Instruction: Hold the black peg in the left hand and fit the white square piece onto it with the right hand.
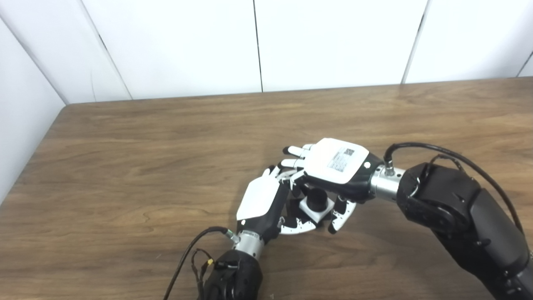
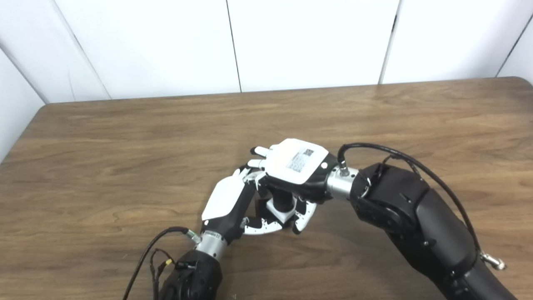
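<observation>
The white square piece (image 1: 320, 211), a small blocky plastic part with a hole through its middle, sits low and just right of centre in the frame, cupped between your two hands over the brown wood-grain table (image 1: 137, 166). The short black round peg (image 1: 317, 197) stands up through that hole, so the piece looks already part-way or fully down on it; how deep it is seated you cannot tell from here.

Your left hand (image 1: 263, 204) comes up from the bottom edge with its white back to the camera, fingers curled round the far side of the pair and the thumb lying under the near side. It is only part open, not closed on the peg's base, though any contact itself is hidden.

Your right hand (image 1: 338, 164) lies palm-down over the top, fingers stretched out to the left over the left hand, thumb at the white piece's lower right edge.

Judge both parts as light, rigid and smooth, likely slick on hard fingertips. Take the white piece by two opposite flat sides, not the corners, and keep it level so it does not bind on the peg
</observation>
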Available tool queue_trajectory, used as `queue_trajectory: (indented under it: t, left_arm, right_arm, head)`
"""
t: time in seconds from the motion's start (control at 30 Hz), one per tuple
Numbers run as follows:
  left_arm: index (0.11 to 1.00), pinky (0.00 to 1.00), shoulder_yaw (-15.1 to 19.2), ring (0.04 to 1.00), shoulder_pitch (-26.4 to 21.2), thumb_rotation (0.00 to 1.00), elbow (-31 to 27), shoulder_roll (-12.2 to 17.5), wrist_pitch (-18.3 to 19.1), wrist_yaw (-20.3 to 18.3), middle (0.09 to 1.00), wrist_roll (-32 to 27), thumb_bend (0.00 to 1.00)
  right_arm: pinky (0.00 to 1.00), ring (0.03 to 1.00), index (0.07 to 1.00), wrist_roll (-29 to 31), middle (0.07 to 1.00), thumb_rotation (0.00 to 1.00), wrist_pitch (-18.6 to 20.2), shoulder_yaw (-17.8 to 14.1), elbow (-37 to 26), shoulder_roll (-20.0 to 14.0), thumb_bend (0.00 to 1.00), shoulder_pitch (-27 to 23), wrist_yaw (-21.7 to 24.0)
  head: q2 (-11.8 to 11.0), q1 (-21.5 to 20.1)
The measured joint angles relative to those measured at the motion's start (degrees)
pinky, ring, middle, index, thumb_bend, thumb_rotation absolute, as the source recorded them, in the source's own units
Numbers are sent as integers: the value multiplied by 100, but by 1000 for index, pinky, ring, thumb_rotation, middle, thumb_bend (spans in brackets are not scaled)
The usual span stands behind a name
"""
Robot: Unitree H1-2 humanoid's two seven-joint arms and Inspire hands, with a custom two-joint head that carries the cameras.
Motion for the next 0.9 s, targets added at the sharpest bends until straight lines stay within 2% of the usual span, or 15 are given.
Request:
queue_trajectory:
  t: [0.23,0.33,0.57,0.9]
  left_arm:
    - [697,1000,-16,959,-1,507,-66,-1,77,-98,859,143,924]
    - [731,1000,-23,957,-12,535,-141,15,174,-256,866,203,939]
    - [782,997,-26,954,-28,515,-259,39,289,-457,887,259,945]
    - [827,1000,14,961,-44,544,-334,122,310,-610,917,339,950]
  right_arm:
    - [915,1000,731,52,932,243,18,-90,22,4,992,-5,2]
    - [914,1000,729,90,930,258,17,-137,87,4,992,-9,-1]
    - [922,1000,726,114,929,273,12,-170,141,4,996,-50,-3]
    - [898,1000,722,88,928,256,12,-206,175,22,1000,-83,-54]
  head:
    - [-9,26]
    - [-26,44]
    - [-53,79]
    - [-88,123]
